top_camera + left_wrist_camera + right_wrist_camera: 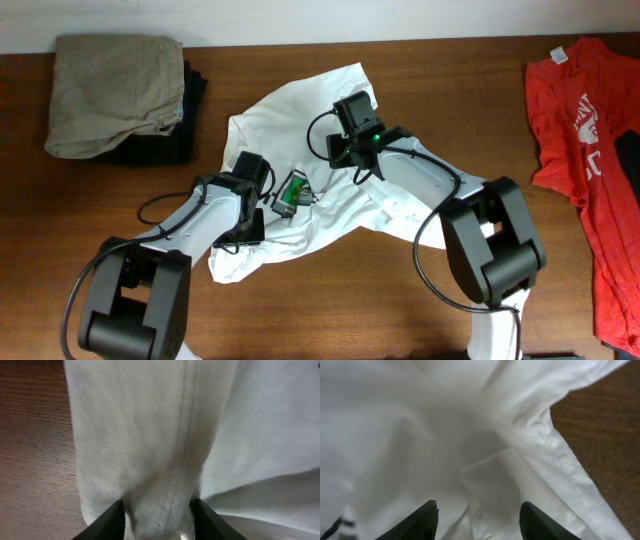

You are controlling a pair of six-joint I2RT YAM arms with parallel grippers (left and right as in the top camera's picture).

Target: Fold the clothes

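Overhead: crumpled white T-shirt (285, 115), long axis diagonal, lower-left to upper-right.

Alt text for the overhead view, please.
A crumpled white T-shirt lies on the wooden table, with the left tool and right tool both down on it. A khaki garment sits on a black garment at upper left; a red T-shirt lies at the right edge.
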